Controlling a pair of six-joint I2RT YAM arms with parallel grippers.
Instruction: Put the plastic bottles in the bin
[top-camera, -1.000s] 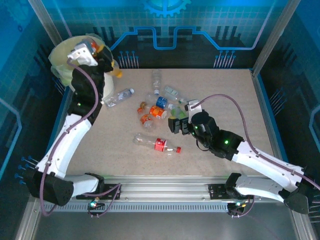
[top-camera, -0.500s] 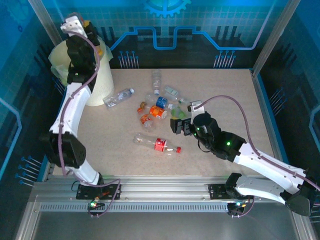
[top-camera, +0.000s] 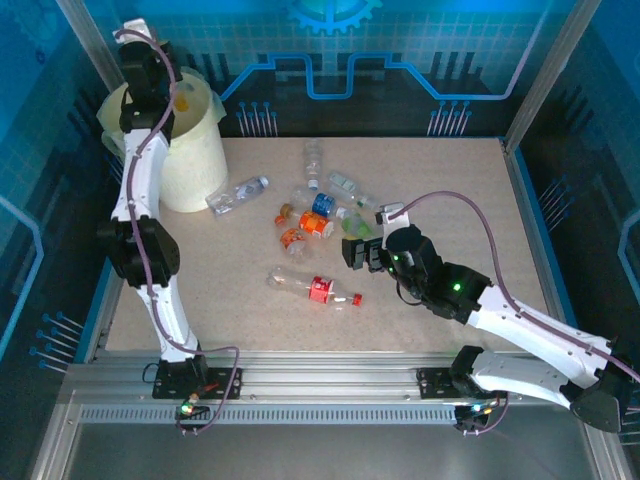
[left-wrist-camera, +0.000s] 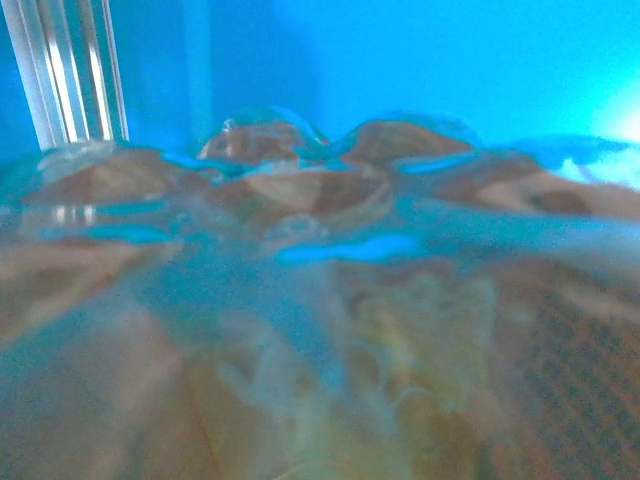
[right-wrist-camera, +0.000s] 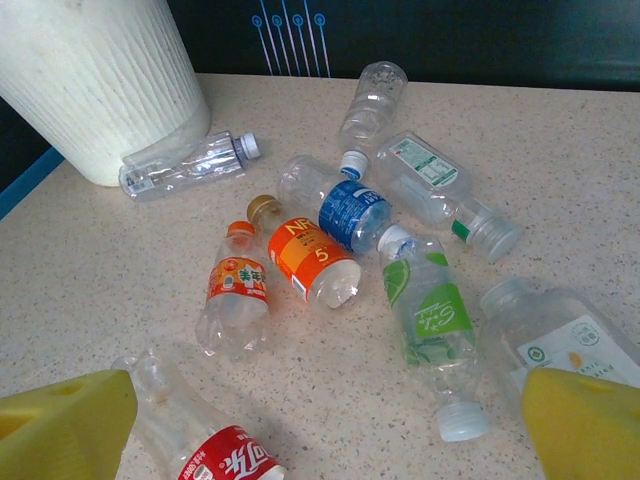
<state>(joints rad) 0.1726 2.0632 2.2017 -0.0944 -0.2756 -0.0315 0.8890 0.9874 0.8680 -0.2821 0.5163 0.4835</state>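
The bin (top-camera: 197, 152), a cream bucket with a pale bag liner, stands at the far left; its ribbed wall (right-wrist-camera: 100, 80) also shows in the right wrist view. My left gripper (top-camera: 163, 92) hangs over its mouth, and its wrist view is filled by a clear plastic bottle up close. Several plastic bottles lie mid-table: a red-label one (top-camera: 318, 288) (right-wrist-camera: 215, 455), an orange one (right-wrist-camera: 310, 260), a blue one (right-wrist-camera: 350, 212), a green one (right-wrist-camera: 430, 310). My right gripper (top-camera: 355, 252) (right-wrist-camera: 320, 440) stands open just short of them.
A clear bottle (top-camera: 237, 193) (right-wrist-camera: 185, 165) lies against the foot of the bin. Another clear bottle (right-wrist-camera: 560, 335) lies beside my right finger. Blue walls and metal posts (top-camera: 540, 80) close in the table. Bare tabletop (top-camera: 200, 290) stretches along the near left.
My left arm has swung back, from in front of the bin to over its mouth. The right arm and the bottles on the table have stayed put.
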